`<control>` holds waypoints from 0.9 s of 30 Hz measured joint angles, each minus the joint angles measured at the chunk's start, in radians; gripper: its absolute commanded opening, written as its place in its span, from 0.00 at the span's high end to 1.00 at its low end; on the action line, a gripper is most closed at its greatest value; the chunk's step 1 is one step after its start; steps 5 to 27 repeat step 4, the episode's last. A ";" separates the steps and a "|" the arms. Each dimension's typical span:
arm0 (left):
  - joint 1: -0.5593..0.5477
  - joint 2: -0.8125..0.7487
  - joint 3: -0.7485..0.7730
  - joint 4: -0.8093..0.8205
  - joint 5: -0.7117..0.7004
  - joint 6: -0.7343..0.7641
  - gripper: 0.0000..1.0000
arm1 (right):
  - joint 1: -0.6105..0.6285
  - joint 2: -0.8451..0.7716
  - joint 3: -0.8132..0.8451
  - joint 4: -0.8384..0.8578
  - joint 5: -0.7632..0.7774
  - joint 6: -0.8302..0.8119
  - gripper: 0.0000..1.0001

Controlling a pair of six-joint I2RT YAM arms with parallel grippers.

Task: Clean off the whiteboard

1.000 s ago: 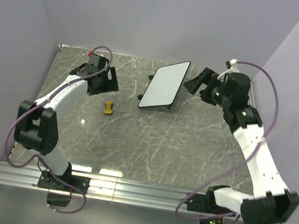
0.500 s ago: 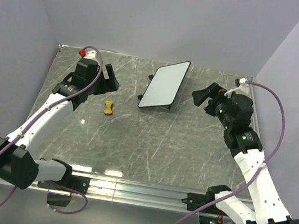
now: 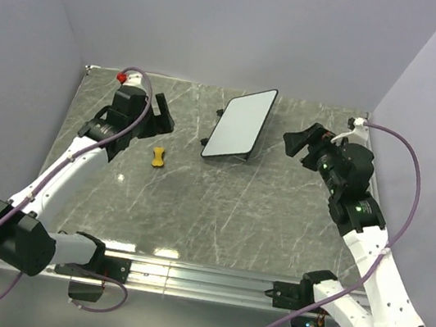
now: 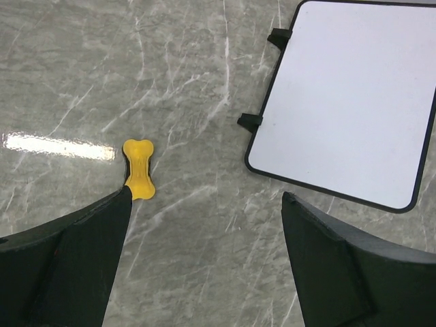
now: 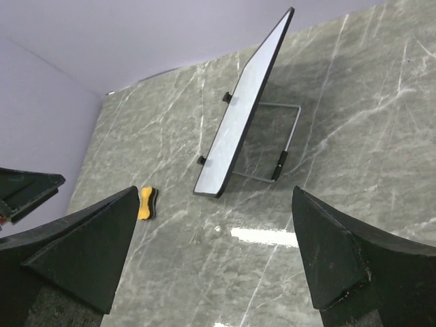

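The whiteboard [image 3: 241, 123] leans on its stand at the far middle of the table [image 3: 218, 213], between the left pincer [image 3: 152, 120] and right pincer [image 3: 299, 146], both wide open and empty, with the yellow eraser [image 3: 158, 157] nearest the left.

Plain white board [image 3: 241, 124] with a thin black frame. Yellow eraser [image 3: 158, 157]. Grey table [image 3: 195, 201] with thin white lines, like marble. White arms [image 3: 68, 169] with black joints. Purple cables [image 3: 417, 187]. Pale purple walls [image 3: 223, 23]. One small red cap [image 3: 121, 78].
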 measured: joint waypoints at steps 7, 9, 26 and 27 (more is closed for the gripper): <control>-0.012 0.000 0.005 -0.011 -0.010 0.002 0.06 | 0.002 -0.019 -0.018 0.005 0.000 -0.008 0.00; -0.012 0.000 0.005 -0.011 -0.010 0.002 0.06 | 0.002 -0.019 -0.018 0.005 0.000 -0.008 0.00; -0.012 0.000 0.005 -0.011 -0.010 0.002 0.06 | 0.002 -0.019 -0.018 0.005 0.000 -0.008 0.00; -0.012 0.000 0.005 -0.011 -0.010 0.002 0.06 | 0.002 -0.019 -0.018 0.005 0.000 -0.008 0.00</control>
